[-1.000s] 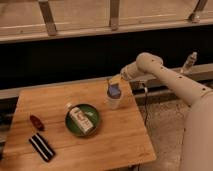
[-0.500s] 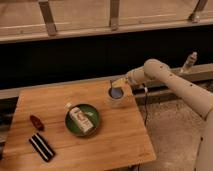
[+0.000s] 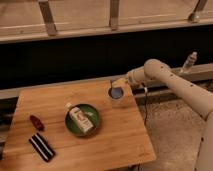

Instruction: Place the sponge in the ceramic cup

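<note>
The ceramic cup [image 3: 116, 96] stands near the far right edge of the wooden table [image 3: 115, 142]. A light-blue sponge [image 3: 116, 93] shows in the cup's mouth. My gripper [image 3: 121, 83] hangs just above the cup and slightly to the right of it, close to the rim. The pale arm runs off to the right behind it. Whether the gripper still touches the sponge does not show.
A dark green plate [image 3: 75, 129] with a pale packet [image 3: 81, 120] on it sits mid-table. A red-brown object [image 3: 36, 122] and a black white-striped bar [image 3: 42, 147] lie at the left front. A small bottle [image 3: 188, 62] stands on the ledge at the right.
The gripper moved slightly sideways over the cup and began to open. The blue sponge now sits in the cup's mouth.
</note>
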You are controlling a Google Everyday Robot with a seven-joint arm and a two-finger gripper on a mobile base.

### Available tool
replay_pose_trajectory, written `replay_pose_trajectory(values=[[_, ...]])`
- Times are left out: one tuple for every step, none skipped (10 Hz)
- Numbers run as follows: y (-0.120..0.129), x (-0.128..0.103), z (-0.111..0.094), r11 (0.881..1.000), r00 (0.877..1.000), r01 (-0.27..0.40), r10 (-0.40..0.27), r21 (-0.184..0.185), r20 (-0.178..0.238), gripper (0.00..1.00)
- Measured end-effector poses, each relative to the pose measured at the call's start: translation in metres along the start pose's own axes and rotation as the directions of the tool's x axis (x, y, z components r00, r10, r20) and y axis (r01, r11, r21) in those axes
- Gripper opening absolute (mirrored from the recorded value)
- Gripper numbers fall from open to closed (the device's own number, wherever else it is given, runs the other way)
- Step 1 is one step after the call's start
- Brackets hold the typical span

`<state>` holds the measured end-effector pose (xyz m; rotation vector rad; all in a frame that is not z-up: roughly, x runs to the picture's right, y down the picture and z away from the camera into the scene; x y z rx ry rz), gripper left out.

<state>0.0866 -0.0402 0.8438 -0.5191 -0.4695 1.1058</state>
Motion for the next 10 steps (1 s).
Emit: replay_pose_trajectory(values=[[0.0015, -0.0009, 0.0016, 1.0, 1.0, 0.002, -0.002, -0.003, -0.001, 0.6], [0.0015, -0.0011, 0.0014, 1.0, 1.0, 0.002, -0.002, -0.002, 0.0, 0.7], [0.0016, -0.0009, 0.0015, 1.0, 1.0, 0.002, -0.002, -0.003, -0.001, 0.76], [0.0014, -0.0009, 0.0013, 1.0, 1.0, 0.002, -0.002, -0.002, -0.001, 0.8], [0.0014, -0.0009, 0.0013, 1.0, 1.0, 0.002, -0.002, -0.002, 0.0, 0.8], [0.0012, -0.0007, 0.0011, 1.0, 1.0, 0.001, -0.001, -0.002, 0.0, 0.8], [0.0011, -0.0006, 0.0009, 1.0, 1.0, 0.001, -0.001, -0.002, 0.0, 0.8], [0.0011, -0.0006, 0.001, 1.0, 1.0, 0.001, -0.001, -0.002, 0.0, 0.8], [0.001, -0.0006, 0.0009, 1.0, 1.0, 0.001, -0.001, -0.002, 0.0, 0.8], [0.0009, -0.0005, 0.0008, 1.0, 1.0, 0.001, -0.001, -0.002, 0.0, 0.8]])
